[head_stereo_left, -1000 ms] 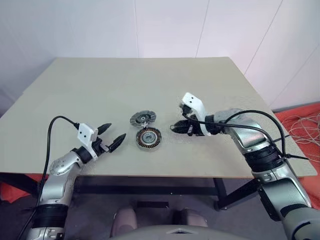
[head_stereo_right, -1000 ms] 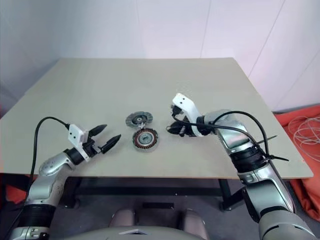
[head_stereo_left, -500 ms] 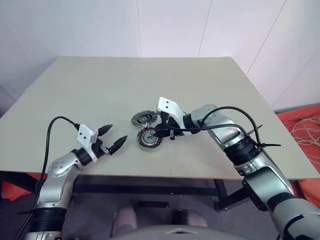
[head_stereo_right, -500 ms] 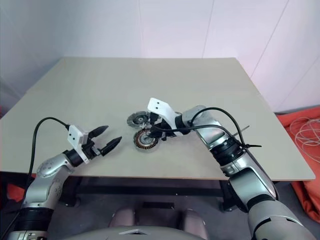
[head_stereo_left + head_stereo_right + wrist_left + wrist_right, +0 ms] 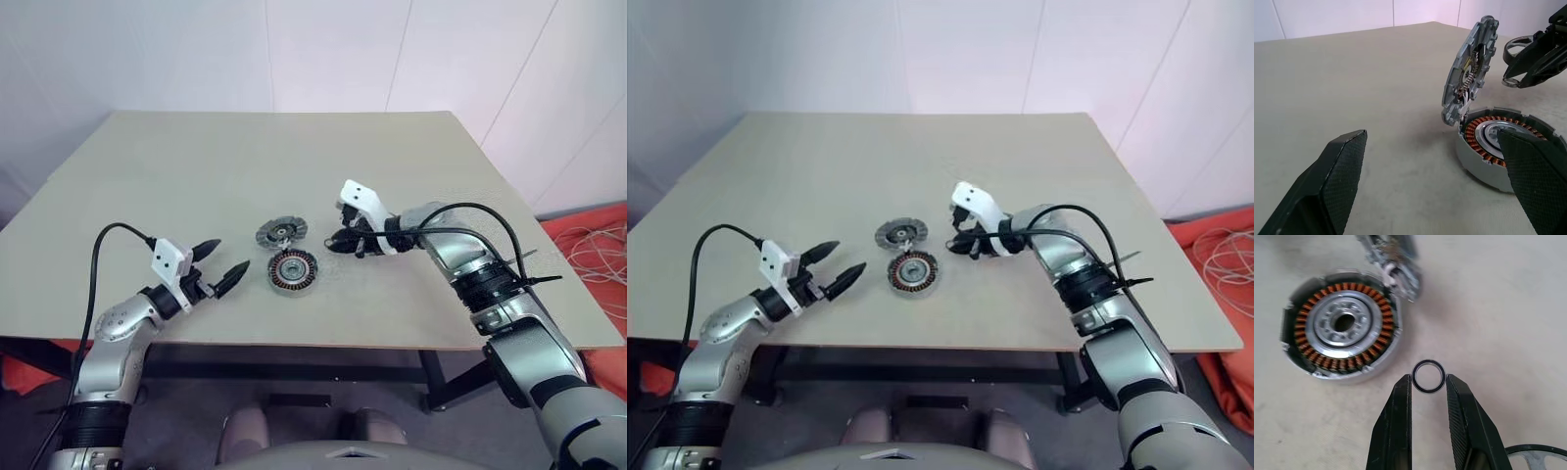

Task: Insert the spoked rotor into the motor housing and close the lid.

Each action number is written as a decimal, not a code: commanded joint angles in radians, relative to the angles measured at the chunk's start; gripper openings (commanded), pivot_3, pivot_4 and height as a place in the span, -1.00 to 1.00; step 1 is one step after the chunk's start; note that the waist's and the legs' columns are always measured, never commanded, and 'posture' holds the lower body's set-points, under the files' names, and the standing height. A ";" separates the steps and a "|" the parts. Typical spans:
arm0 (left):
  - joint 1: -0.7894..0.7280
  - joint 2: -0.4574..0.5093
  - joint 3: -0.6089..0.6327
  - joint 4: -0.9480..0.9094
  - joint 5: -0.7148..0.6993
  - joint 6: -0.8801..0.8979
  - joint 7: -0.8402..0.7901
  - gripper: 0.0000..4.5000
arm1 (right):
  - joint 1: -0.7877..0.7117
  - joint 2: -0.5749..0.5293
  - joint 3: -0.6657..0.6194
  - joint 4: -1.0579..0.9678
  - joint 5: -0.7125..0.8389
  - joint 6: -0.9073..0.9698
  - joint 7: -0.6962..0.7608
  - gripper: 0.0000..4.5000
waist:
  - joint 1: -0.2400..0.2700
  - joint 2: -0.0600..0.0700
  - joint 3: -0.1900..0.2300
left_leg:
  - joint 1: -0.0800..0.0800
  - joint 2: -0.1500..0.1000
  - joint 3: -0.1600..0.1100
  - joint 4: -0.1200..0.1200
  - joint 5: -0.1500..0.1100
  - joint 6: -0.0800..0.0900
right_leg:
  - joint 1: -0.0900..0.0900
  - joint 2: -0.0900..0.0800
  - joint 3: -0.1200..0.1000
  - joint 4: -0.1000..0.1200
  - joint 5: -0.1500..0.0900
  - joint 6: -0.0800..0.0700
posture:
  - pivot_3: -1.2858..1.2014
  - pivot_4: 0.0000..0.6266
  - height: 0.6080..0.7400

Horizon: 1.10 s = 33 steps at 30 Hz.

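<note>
The motor housing [image 5: 293, 270], a ring of copper windings around a silver centre, lies on the table [image 5: 196, 166]. The ribbed silver lid [image 5: 280, 232] stands tilted at the housing's far edge. My right gripper [image 5: 1428, 382] is shut on a tiny thin dark ring [image 5: 1428, 376], which it holds just right of the housing [image 5: 1342, 328] and above the table. A dark-rimmed arc of the spoked rotor [image 5: 1533, 447] peeks out under that gripper. My left gripper [image 5: 227, 258] hangs open and empty left of the housing, pointing at it [image 5: 1498, 147].
The housing sits near the table's front edge [image 5: 294, 345]. Beyond the right edge, red fabric and loose white cables [image 5: 598, 245] lie on the floor. A white wall rises behind the table's far edge.
Half a second ago my right gripper was over the housing with the ring; it has since drawn back to the right. The left arm has stayed still.
</note>
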 commanded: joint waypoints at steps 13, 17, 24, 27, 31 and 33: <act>-0.027 0.003 0.001 0.005 0.005 -0.026 0.003 1.00 | -0.018 0.062 -0.076 0.109 0.008 -0.104 -0.023 0.98 | 0.001 0.000 0.000 | -0.003 0.000 0.000 0.001 0.000 0.000 | -0.002 0.000 0.000 0.000 0.003 -0.005 | 0.03 -1.00 1.00; -0.025 0.003 0.002 0.005 0.006 -0.027 0.004 1.00 | -0.024 0.041 -0.077 0.048 0.003 -0.090 -0.023 0.99 | 0.001 0.000 0.000 | -0.004 0.000 0.000 0.001 0.000 0.000 | -0.002 0.000 0.000 0.000 0.002 -0.004 | 0.03 -1.00 1.00; -0.034 -0.003 -0.007 0.011 0.013 -0.028 0.006 1.00 | 0.002 -0.026 -0.078 -0.034 -0.008 -0.065 -0.014 0.99 | 0.002 0.000 0.000 | -0.003 0.000 0.000 0.001 0.000 0.000 | -0.002 0.000 0.000 0.000 0.001 -0.001 | 0.03 -1.00 1.00; -0.033 -0.002 -0.008 0.011 0.014 -0.029 0.005 1.00 | 0.030 -0.039 -0.059 -0.025 -0.028 -0.089 -0.022 0.99 | 0.002 0.000 0.000 | -0.004 0.000 0.000 0.001 0.000 0.000 | -0.002 0.000 0.000 0.000 0.000 -0.001 | 0.03 -1.00 1.00; -0.039 -0.001 -0.012 0.018 0.019 -0.034 0.006 1.00 | 0.044 -0.022 -0.035 0.003 -0.061 -0.136 -0.033 0.99 | 0.001 0.000 0.000 | -0.004 0.000 0.000 0.001 0.000 0.000 | -0.002 0.000 0.000 0.000 0.000 -0.001 | 0.03 -1.00 1.00; -0.043 -0.001 -0.012 0.022 0.021 -0.037 0.007 1.00 | 0.041 -0.007 -0.025 0.022 -0.069 -0.141 -0.029 0.99 | 0.000 0.000 0.000 | -0.004 0.000 0.000 0.001 0.000 0.000 | -0.002 0.000 0.000 0.000 0.000 0.000 | 0.03 -1.00 1.00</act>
